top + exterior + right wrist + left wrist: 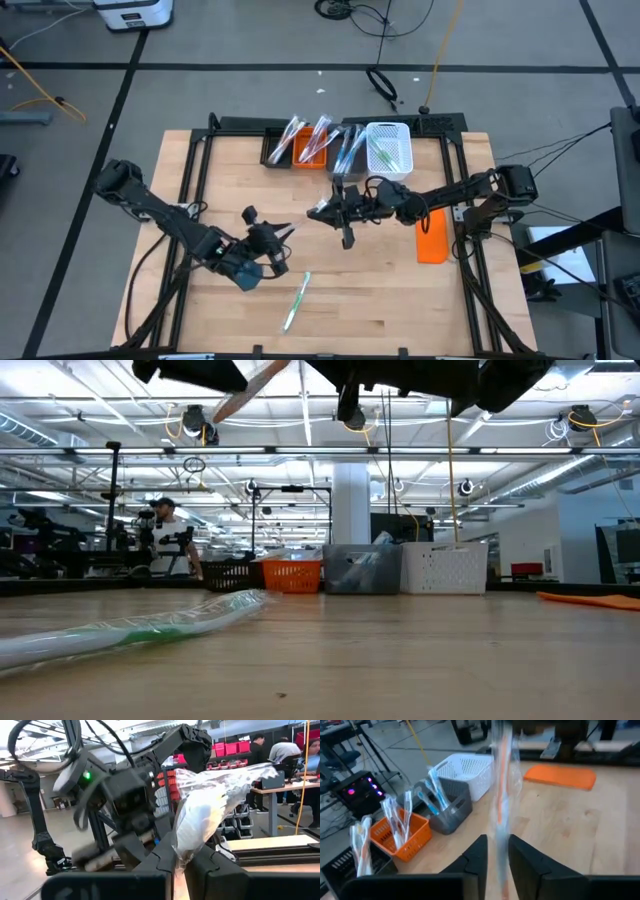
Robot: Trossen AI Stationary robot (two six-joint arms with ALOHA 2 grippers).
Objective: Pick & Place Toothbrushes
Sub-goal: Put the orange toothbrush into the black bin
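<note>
An orange-handled toothbrush [501, 780] in a clear wrapper hangs in the air above the middle of the table, stretched between my two grippers. My right gripper [181, 857] is shut on one end of it, coming from the table's right. My left gripper [498, 845] comes from the left. Its fingers stand slightly apart on either side of the other end. A second wrapped toothbrush [297, 300], with a green handle, lies flat on the wood near the front edge. More toothbrushes stand in the bins at the far edge. My right gripper pinches the wrapped toothbrush's end [186, 851] between its two fingers, coming about level from the table's right. The clear wrapper with a white part inside bulges out beyond the fingertips. The toothbrush is lifted clear of the table. My left gripper has the wrapper [500, 837] between its parted fingers; whether they touch it, I cannot tell.
Along the far edge stand a black bin [275, 150], an orange bin [310, 152], a grey bin [350, 145] and a white basket [388, 148]. A flat orange block [432, 236] lies on the right. Bare wood lies between the green toothbrush and the bins.
</note>
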